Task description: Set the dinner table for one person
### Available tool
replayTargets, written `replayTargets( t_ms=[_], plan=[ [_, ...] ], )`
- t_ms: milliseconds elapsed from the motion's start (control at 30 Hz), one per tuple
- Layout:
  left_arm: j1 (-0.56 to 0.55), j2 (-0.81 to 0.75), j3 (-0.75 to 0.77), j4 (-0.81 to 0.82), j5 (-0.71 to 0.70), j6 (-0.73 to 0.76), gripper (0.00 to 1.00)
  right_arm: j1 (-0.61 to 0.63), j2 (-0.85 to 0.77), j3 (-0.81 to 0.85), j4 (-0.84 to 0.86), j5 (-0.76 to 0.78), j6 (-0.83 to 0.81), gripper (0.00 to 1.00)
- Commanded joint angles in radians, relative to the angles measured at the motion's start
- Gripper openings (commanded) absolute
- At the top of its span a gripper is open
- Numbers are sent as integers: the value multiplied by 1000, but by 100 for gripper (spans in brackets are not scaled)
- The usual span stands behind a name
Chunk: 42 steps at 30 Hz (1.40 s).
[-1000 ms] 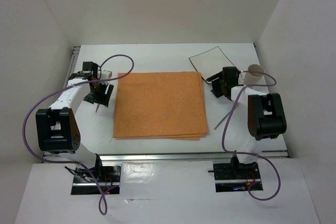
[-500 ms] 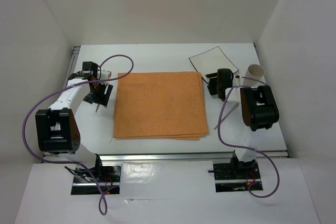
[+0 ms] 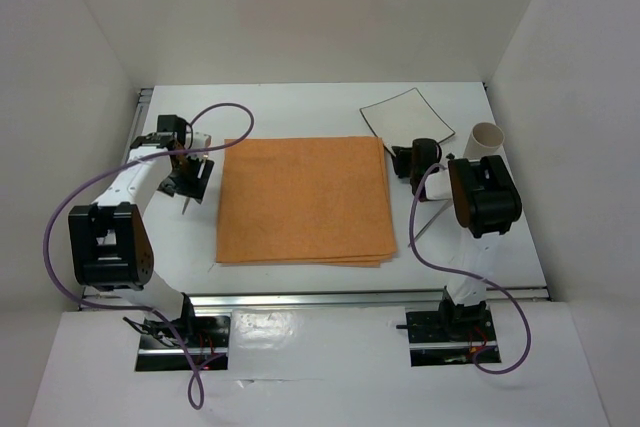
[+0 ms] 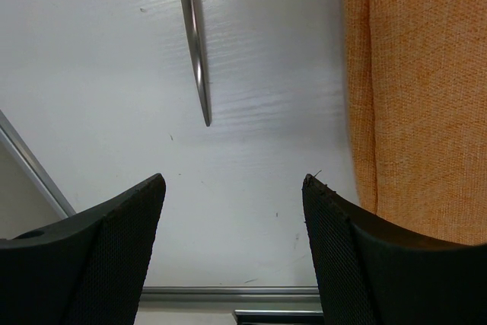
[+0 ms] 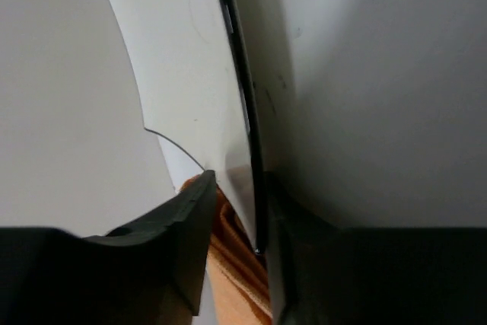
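Observation:
A white square plate [image 3: 405,113] with a black rim lies at the back right of the dinner table [image 3: 300,105]. My right gripper [image 3: 404,161] sits at the plate's near corner. In the right wrist view my right gripper [image 5: 237,188] is closing on the plate's rim [image 5: 242,104], with the orange placemat [image 5: 236,264] below it. That placemat [image 3: 303,199] covers the table's middle. My left gripper [image 3: 188,180] hangs open at the placemat's left side. In the left wrist view my left gripper [image 4: 232,188] is empty, and a slim metal utensil [image 4: 194,36] lies beyond it.
A pale cup [image 3: 485,140] stands right of the plate, close to the right arm. Another thin utensil [image 3: 420,230] lies on the table right of the placemat. White walls enclose the table on three sides. A metal rail [image 3: 350,297] runs along the near edge.
The right arm lowered its gripper at the plate's near corner, and its jaws narrowed onto the rim. The left arm stayed still.

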Motion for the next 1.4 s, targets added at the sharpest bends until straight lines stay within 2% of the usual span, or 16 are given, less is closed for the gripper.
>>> replayTargets(
  t_ms=[0, 33, 67, 133, 167, 300, 433, 500, 700, 933, 1233, 1367],
  plan=[
    [4, 15, 36, -17, -17, -20, 80, 5, 48, -48, -103, 69, 5, 35],
    [4, 15, 36, -17, -17, -20, 80, 5, 48, -48, -103, 80, 5, 30],
    [4, 24, 36, -17, -17, -29, 80, 5, 48, -57, -79, 80, 5, 17],
    [4, 24, 36, -17, -17, -29, 80, 5, 48, -57, -63, 80, -37, 3],
    [4, 24, 36, -17, -17, -29, 80, 5, 39, -48, -63, 80, -53, 0],
    [4, 24, 36, -17, -17, -29, 80, 5, -6, -39, 16, 80, -175, 0],
    [4, 15, 26, -17, -17, -29, 80, 5, -62, -12, 153, 11, -383, 0],
    [4, 15, 17, -17, -17, -29, 80, 5, -87, 24, 200, -26, -426, 0],
    [4, 4, 8, -17, 3, -29, 80, 5, -122, 71, 284, -87, -436, 0],
    [4, -16, -1, -7, 3, -29, 81, 5, -122, 90, 373, -150, -333, 0],
    [4, -36, -10, -7, 12, -29, 81, 5, -150, 260, 337, -161, -491, 0],
    [4, -36, -20, -7, 12, -29, 81, 5, -170, 297, 305, -185, -511, 0]
  ],
)
